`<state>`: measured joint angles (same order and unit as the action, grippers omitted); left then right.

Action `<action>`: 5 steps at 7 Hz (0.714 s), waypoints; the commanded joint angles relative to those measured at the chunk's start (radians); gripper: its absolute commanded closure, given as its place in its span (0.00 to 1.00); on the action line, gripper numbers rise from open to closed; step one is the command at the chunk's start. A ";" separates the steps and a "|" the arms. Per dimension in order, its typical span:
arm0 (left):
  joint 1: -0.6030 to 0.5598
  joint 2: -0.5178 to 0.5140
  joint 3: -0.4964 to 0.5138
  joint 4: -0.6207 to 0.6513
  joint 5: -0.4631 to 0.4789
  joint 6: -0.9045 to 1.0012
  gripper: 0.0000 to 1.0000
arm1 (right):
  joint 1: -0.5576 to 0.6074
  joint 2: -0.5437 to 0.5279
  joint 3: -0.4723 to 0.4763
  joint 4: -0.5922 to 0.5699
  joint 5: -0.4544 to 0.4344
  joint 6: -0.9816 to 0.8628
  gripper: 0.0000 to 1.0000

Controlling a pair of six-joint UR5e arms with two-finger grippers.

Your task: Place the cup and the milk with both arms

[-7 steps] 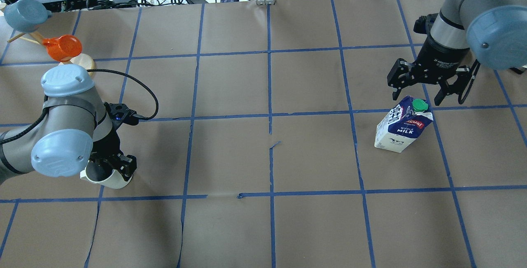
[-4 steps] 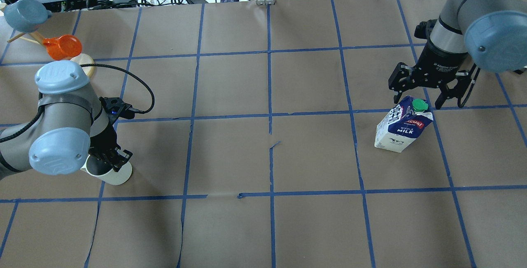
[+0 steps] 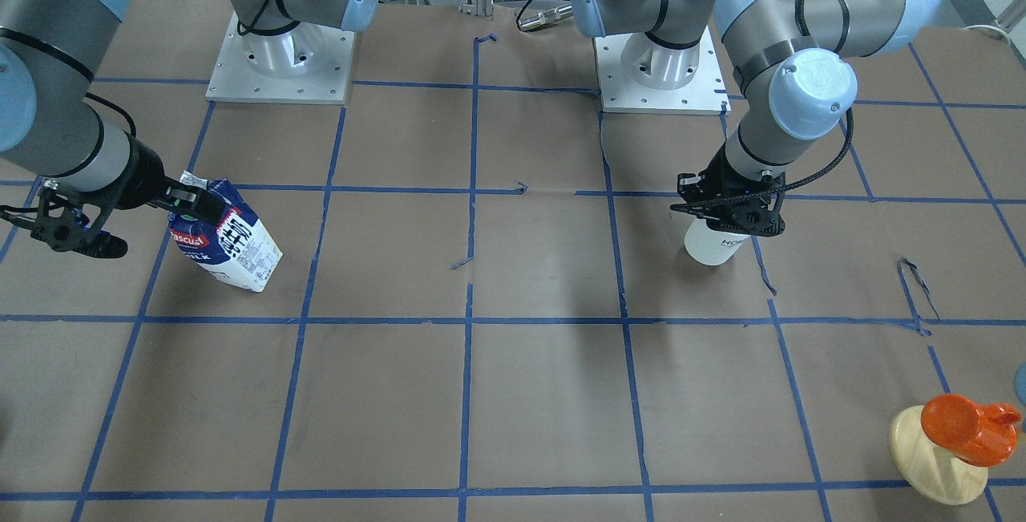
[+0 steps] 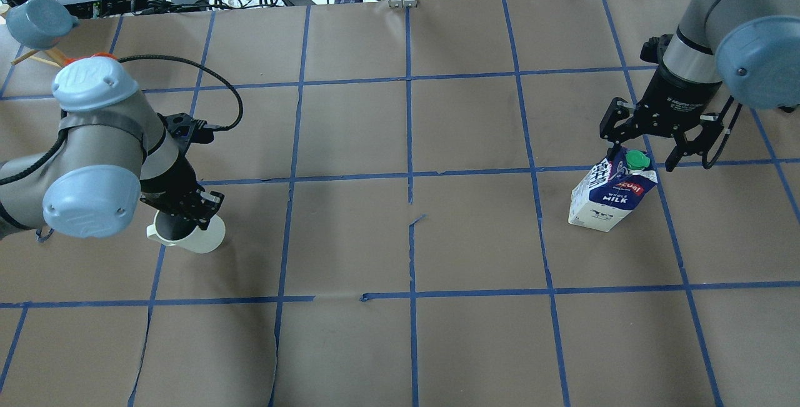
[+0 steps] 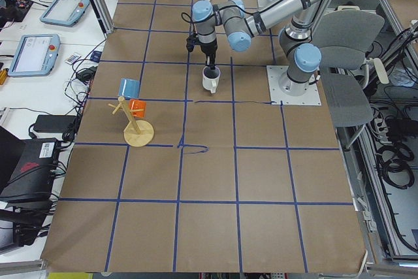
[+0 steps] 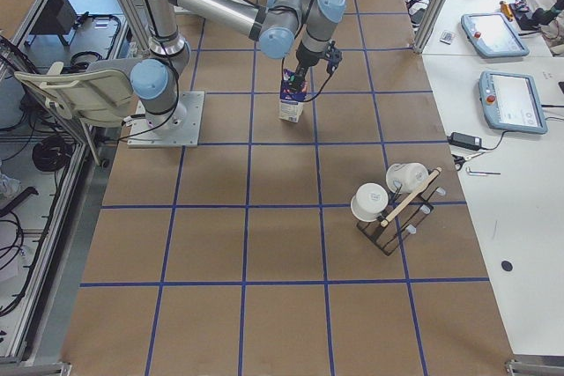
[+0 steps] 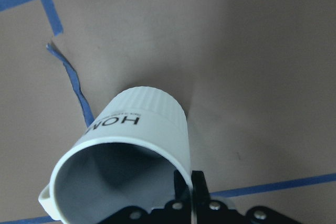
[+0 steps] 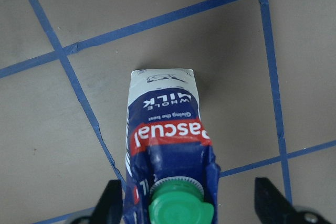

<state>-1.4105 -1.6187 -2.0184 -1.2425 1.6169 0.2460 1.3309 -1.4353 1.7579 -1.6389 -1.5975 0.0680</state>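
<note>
Pinching the cup (image 4: 199, 239) by its rim, the left gripper (image 4: 187, 206) is clenched on it, one finger inside and one outside. Overhead, you see it at 9 o'clock on the table (image 4: 412, 351). You can't tell if its base touches the table. The milk (image 4: 609, 197) stands upright at 3 o'clock. The right gripper (image 4: 645, 152) is spread wide, its fingers flanking the green cap (image 8: 176, 204).

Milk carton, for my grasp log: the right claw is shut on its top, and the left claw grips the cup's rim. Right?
No: the right wrist view shows the right claw open, straddling the milk carton. The left claw grips the cup by its rim.
</note>
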 commanded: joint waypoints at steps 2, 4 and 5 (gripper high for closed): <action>-0.288 -0.094 0.147 0.024 -0.066 -0.444 1.00 | -0.001 0.000 -0.001 0.001 0.002 0.015 0.35; -0.419 -0.168 0.194 0.064 -0.122 -0.510 1.00 | -0.001 0.000 -0.001 0.002 0.011 0.015 0.69; -0.467 -0.212 0.252 0.052 -0.142 -0.510 1.00 | -0.001 0.000 -0.003 0.004 0.011 0.016 0.81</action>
<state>-1.8100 -1.7809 -1.8234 -1.1911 1.5022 -0.2485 1.3300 -1.4358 1.7561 -1.6370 -1.5883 0.0831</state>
